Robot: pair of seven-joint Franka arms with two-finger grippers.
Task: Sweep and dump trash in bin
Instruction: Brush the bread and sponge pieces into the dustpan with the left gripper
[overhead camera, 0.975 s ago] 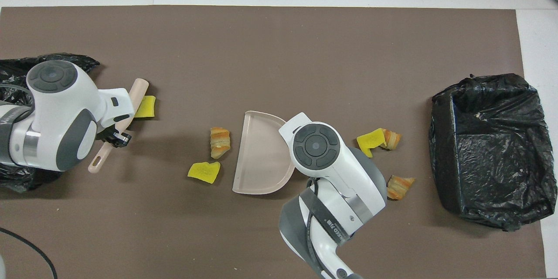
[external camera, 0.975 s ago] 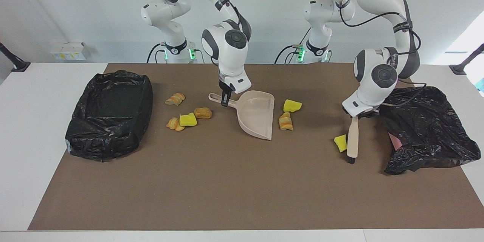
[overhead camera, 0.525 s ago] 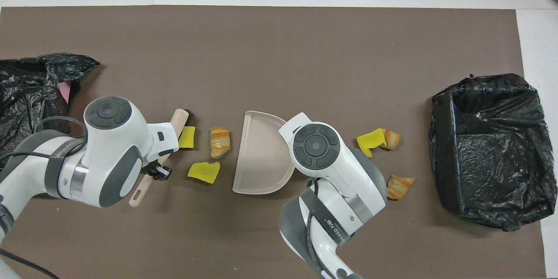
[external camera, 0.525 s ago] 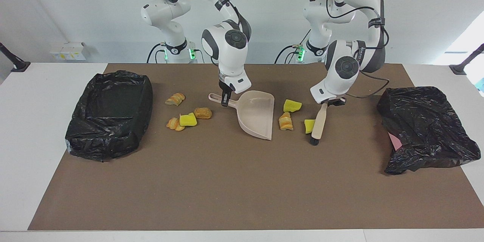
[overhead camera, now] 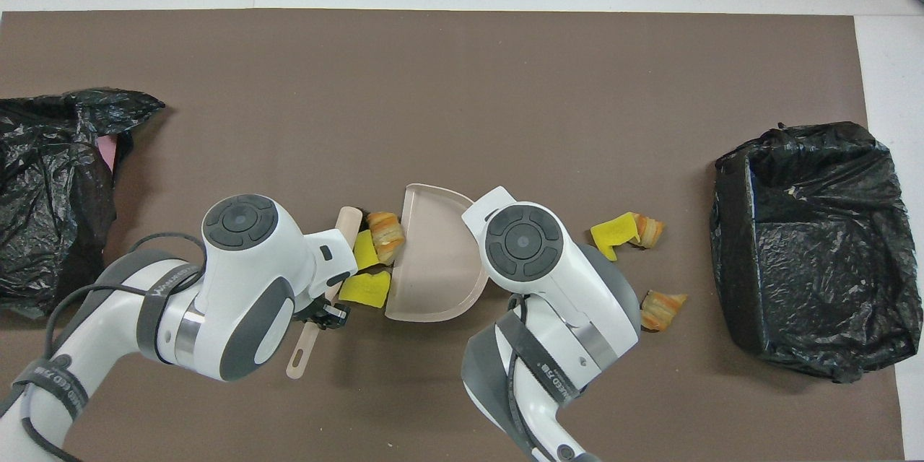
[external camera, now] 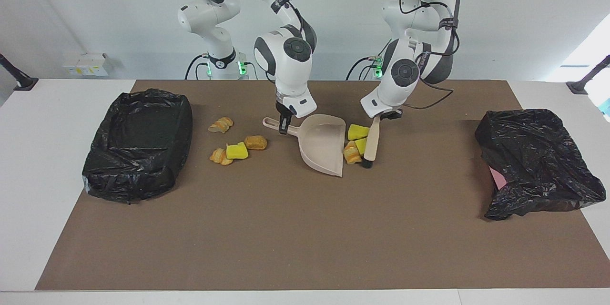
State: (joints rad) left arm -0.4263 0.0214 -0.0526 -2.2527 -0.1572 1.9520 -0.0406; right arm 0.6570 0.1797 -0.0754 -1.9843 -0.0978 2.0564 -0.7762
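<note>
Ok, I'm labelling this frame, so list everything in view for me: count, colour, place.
Sponge pieces: three, bright yellow; two at the dustpan's mouth, one toward the bin.
Bread-like chunks: four, orange-brown; one at the dustpan's mouth, three toward the bin.
Plastic dustpan: one, beige, mid-mat.
Wooden-handled brush: one, pale, against the mouth-side pieces.
Bag-lined bin: one, black, right arm's end.
Crumpled plastic bag: one, black, left arm's end.
Mat: one, brown, on the white table.
Right gripper: shut on the dustpan's handle.
Left gripper: shut on the brush's handle.
</note>
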